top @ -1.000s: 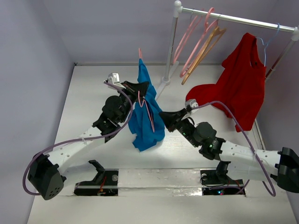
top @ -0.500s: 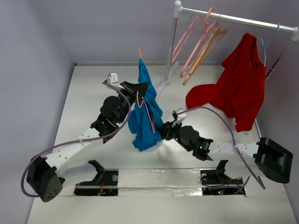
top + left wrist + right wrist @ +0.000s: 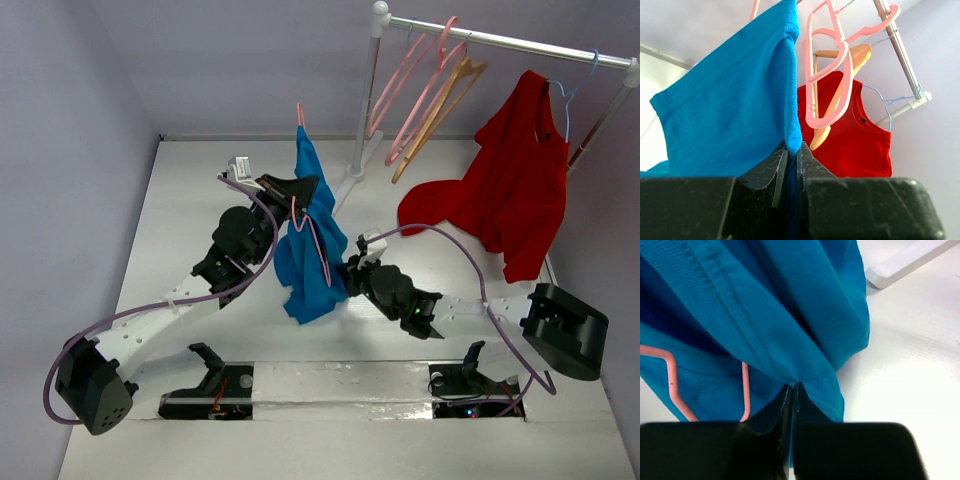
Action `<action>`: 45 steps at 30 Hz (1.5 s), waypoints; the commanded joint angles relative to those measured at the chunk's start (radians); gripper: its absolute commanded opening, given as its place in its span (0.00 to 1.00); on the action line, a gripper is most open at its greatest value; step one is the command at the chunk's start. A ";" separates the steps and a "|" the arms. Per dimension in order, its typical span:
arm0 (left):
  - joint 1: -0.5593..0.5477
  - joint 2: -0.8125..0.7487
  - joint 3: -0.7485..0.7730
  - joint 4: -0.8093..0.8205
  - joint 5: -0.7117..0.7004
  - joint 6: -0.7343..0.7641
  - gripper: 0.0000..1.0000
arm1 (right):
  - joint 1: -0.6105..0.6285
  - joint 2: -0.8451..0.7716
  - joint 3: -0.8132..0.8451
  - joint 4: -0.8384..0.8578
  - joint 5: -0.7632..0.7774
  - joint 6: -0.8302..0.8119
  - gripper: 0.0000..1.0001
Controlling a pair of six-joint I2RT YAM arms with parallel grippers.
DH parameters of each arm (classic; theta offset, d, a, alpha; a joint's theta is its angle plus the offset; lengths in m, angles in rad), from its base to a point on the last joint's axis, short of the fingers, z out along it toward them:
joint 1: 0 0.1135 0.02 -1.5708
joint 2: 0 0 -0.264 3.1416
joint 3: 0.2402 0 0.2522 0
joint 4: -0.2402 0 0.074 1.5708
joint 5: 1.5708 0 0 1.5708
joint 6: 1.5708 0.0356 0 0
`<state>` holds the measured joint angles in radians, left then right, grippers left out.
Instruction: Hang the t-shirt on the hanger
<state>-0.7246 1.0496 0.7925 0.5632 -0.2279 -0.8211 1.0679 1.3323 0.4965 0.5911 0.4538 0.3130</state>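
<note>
No writing, brand or number can be read in any view; the t-shirt (image 3: 730,110) is plain. The red garment (image 3: 850,145) has a small dark neck tag; too small to read.

1 t-shirt (image 3: 310,265), 1 red garment (image 3: 520,190), 3 pink hangers (image 3: 744,390), 1 wooden hanger (image 3: 860,51), 1 blue hanger (image 3: 885,101)

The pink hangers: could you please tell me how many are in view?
3. Two pink hangers hang on the rail, left of the tan wooden hanger; the third hanger is threaded into the blue t-shirt. Others might be hidden behind the red garment.
</note>
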 commanded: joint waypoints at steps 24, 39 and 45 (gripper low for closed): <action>0.005 -0.001 0.030 0.348 -0.155 0.056 0.00 | 0.101 -0.231 -0.127 -0.144 -0.099 0.187 0.00; 0.005 0.061 -0.157 0.396 -0.057 -0.075 0.00 | 0.112 -0.237 0.114 -0.312 -0.135 0.092 0.00; 0.005 0.027 -0.187 0.368 -0.054 -0.101 0.00 | 0.112 -0.159 0.155 -0.480 -0.167 0.120 0.38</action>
<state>-0.7242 1.1255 0.6140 0.8555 -0.2989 -0.8898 1.1728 1.1584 0.6006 0.2249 0.3180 0.4347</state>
